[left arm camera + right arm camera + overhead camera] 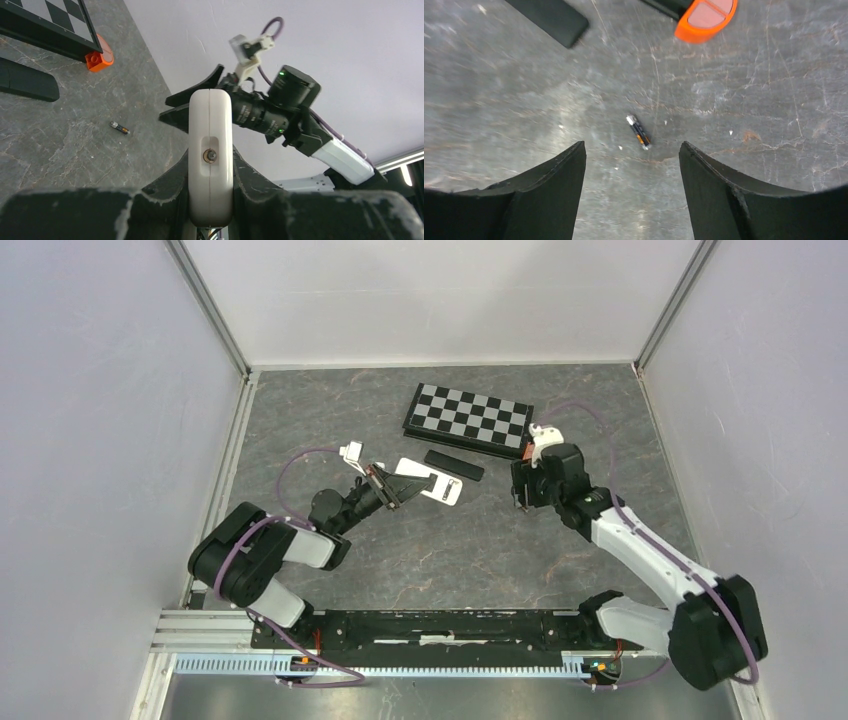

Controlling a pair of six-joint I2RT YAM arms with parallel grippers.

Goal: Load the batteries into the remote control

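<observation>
My left gripper [210, 162] is shut on the white remote control [210, 130] and holds it off the table, end toward the camera. A small recess with a metal contact shows in that end. In the top view the remote control [432, 483] juts out to the right of the left gripper [408, 485]. One battery [638, 132], dark with an orange band and a silvery end, lies on the grey table just ahead of my right gripper [632, 150], which is open and hangs above it. The same battery [120, 128] shows in the left wrist view.
A black remote [453, 464] lies between the two grippers, below a folded chessboard [468, 418]. An orange piece [706, 17] sits by the board's corner, close to the battery. White walls enclose the table [440, 560] on three sides.
</observation>
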